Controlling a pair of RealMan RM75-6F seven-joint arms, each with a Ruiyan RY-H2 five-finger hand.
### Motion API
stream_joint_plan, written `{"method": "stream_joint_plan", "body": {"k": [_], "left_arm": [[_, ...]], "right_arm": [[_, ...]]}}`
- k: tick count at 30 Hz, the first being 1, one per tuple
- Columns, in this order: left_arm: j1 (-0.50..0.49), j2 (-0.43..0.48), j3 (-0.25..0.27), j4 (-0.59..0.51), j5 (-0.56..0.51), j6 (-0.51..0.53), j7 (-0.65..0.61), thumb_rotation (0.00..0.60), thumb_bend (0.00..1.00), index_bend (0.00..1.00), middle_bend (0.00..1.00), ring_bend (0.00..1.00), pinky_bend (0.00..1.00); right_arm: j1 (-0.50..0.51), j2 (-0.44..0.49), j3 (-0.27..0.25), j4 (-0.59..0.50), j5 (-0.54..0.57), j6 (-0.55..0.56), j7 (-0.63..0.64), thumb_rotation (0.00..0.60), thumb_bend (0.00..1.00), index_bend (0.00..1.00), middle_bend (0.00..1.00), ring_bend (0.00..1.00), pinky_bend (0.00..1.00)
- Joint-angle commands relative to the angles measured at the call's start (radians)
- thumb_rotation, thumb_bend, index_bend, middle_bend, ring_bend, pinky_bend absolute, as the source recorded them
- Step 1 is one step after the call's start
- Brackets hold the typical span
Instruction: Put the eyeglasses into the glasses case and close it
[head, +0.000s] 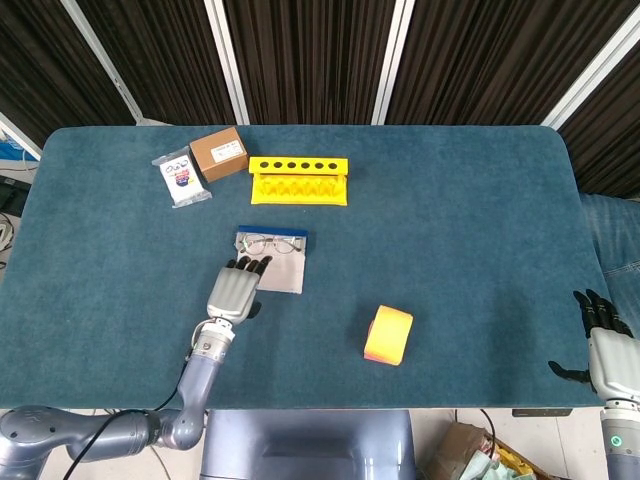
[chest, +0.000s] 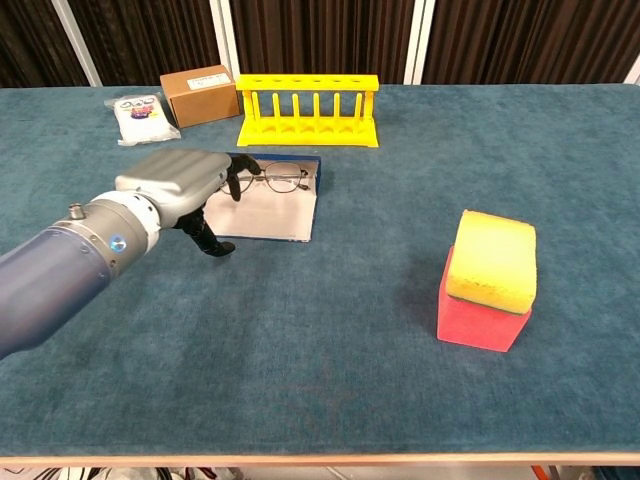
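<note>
My left hand (head: 233, 293) hovers empty, fingers spread, at the lower left corner of the open glasses case (head: 275, 273) left of frame centre. Just beyond, the eyeglasses (head: 270, 243) already lie along its far blue edge. They look light and fragile, so I'd lift the stiff grey flap by its near edge.

eyeglasses (head: 271, 243): one pair, in the case
glasses case (head: 279, 275): one, lying open
yellow rack (head: 299, 180): one, behind the case
cardboard box (head: 218, 152): one
packet (head: 181, 179): one
sponge block (head: 388, 334): one
robot hand: two, left (head: 234, 292) and right (head: 606, 345)
</note>
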Motion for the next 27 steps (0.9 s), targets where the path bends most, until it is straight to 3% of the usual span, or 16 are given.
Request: {"method": "stream_joint_plan", "body": {"k": [1,14,21,27], "left_arm": [[-0.013,-0.021,-0.009,0.029,-0.014,-0.003,0.044,0.6,0.21,0.18,0.31,0.19,0.28],[-0.04,-0.042,-0.027,0.073,-0.051,-0.022,0.152,0.6,0.21,0.15,0.27,0.16,0.25],[-0.045,-0.043,-0.036,0.079,-0.066,-0.045,0.159,0.6,0.21,0.08,0.16,0.09,0.16],[-0.045,-0.04,-0.039,0.079,-0.072,-0.053,0.162,0.6,0.21,0.09,0.17,0.07,0.13]], "right_arm": [[0.0,0.001,0.0,0.0,-0.001,0.001,0.002,0.6,0.0,0.0,0.0,0.0,0.21],[0.001,-0.002,0.001,0.003,0.001,0.004,-0.003,0.6,0.0,0.0,0.0,0.0,0.21],[0.0,-0.002,0.001,0.003,0.002,0.005,-0.002,0.6,0.0,0.0,0.0,0.0,0.21],[0.001,-0.002,0.001,0.003,0.002,0.004,-0.002,0.6,0.0,0.0,0.0,0.0,0.21]]}}
